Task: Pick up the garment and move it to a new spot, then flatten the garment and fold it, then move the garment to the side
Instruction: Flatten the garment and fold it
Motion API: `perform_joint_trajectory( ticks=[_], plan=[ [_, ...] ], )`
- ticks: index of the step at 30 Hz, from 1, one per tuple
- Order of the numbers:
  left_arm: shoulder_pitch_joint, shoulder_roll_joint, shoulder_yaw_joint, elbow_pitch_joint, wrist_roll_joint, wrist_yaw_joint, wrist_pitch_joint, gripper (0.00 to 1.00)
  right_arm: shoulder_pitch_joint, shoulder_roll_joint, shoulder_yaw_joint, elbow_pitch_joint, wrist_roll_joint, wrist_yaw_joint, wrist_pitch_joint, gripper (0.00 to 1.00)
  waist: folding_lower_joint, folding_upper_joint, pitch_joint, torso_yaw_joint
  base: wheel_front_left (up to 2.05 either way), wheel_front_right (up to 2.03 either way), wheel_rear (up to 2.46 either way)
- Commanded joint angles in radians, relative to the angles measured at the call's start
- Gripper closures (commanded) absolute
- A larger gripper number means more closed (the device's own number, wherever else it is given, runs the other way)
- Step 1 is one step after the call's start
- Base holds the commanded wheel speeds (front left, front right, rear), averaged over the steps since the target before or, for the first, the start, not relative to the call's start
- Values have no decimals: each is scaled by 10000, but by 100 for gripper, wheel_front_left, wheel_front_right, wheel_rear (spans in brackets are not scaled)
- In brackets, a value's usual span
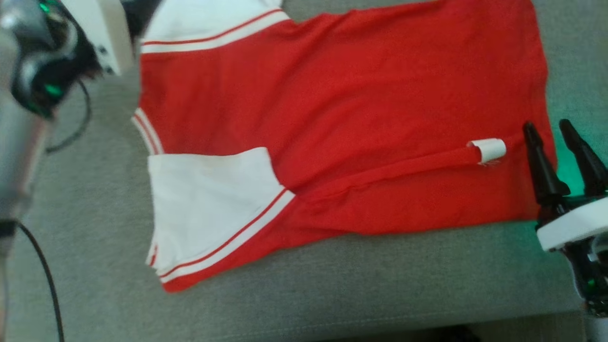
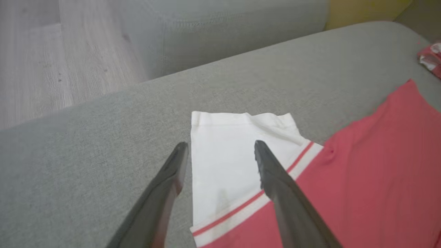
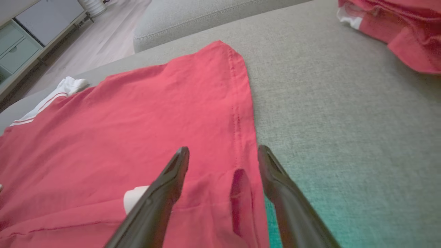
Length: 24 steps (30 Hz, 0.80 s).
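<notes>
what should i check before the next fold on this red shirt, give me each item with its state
1. left gripper open, nothing held: ok
2. right gripper open, nothing held: ok
3. red shirt on the grey cushion, near side folded in: ok
4. shirt body smooth: ok, the long line to the white tag is the folded-in side's edge
5. near sleeve lying flat: ok
6. second red garment apart from the shirt: ok
</notes>
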Motion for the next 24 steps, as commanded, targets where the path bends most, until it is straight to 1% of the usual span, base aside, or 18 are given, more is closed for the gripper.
perform_joint_trajectory(
  ticks=[1, 6, 10, 15, 19, 22, 23, 24],
  plan=[
    [-603, 563, 332, 15, 67, -51, 124, 0, -109, -70, 210, -350, -49, -9, -111, 0, -2, 0, 456, -496, 0, 0, 0],
    [-1753, 825, -70, 1360, 210, -113, 208, 0, -263, 101, 380, -217, 0, -9, -344, 0, -2, 0, 901, -1009, 0, 0, 0],
    [-2294, 964, -410, 2217, 241, -123, 125, 0, -321, 170, 423, -84, 30, -9, -533, 0, -2, 0, 1158, -1287, 0, 0, 0],
    [-2650, 1152, -917, 2740, 352, -126, -180, 0, -331, 213, 449, 51, 104, -9, -706, 0, -2, 0, 1314, -1433, 0, 0, 0],
    [-2812, 1276, -1331, 3024, 235, -127, -278, 0, -386, 236, 488, 161, 127, -9, -817, 0, -2, 0, 1397, -1493, 0, 0, 0],
    [-2876, 1287, -1634, 3119, -40, -127, -141, 0, -450, 266, 516, 223, 136, -9, -869, 0, -2, 0, 1440, -1505, 0, 0, 0],
    [-2909, 1314, -1745, 3119, -115, -127, -99, 3, -471, 260, 507, 243, 149, -9, -881, 0, -2, 0, 1449, -1502, 0, 0, 0],
    [-2933, 1342, -1865, 3117, -193, -127, -41, 36, -488, 253, 499, 263, 162, -9, -892, 0, -2, 0, 1452, -1503, 0, 0, 0]
  ],
)
